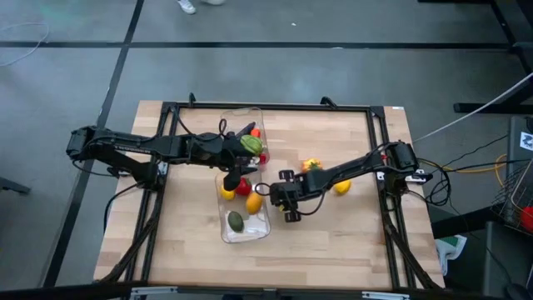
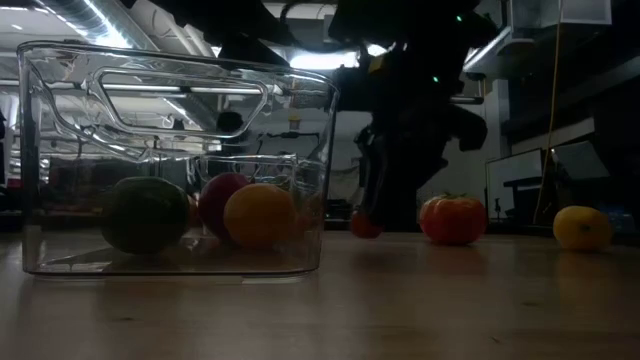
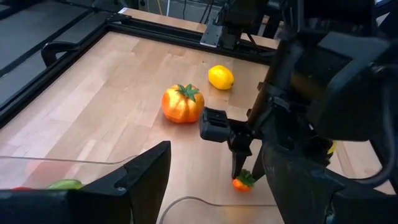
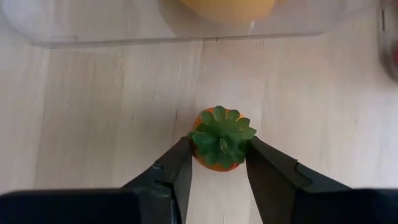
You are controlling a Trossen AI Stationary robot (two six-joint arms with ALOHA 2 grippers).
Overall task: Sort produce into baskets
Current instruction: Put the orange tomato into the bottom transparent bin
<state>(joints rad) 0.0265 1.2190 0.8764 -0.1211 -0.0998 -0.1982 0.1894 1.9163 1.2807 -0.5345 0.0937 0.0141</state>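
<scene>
Two fingers of my right tool (image 4: 217, 163) pinch a small orange piece with a green leafy top (image 4: 219, 140) down on the counter (image 4: 93, 112), just beside the near clear basket (image 1: 260, 232). Farther off, my left tool (image 1: 236, 171) hovers between the baskets; I cannot tell its grip. Beyond sit an orange pepper (image 3: 181, 103) and a lemon (image 3: 221, 77).

Table (image 1: 333, 242): light wood butcher-block top, edged by a black metal frame (image 1: 275, 106). Floor (image 1: 67, 225): grey, matte, crossed by dark tape lines (image 1: 250, 44). Cables (image 1: 475, 158): several trailing beside the table's right edge. Ceiling: silver ducting (image 2: 90, 18) and bright strip lights (image 2: 320, 60). Room beyond: dim, cluttered with equipment.
</scene>
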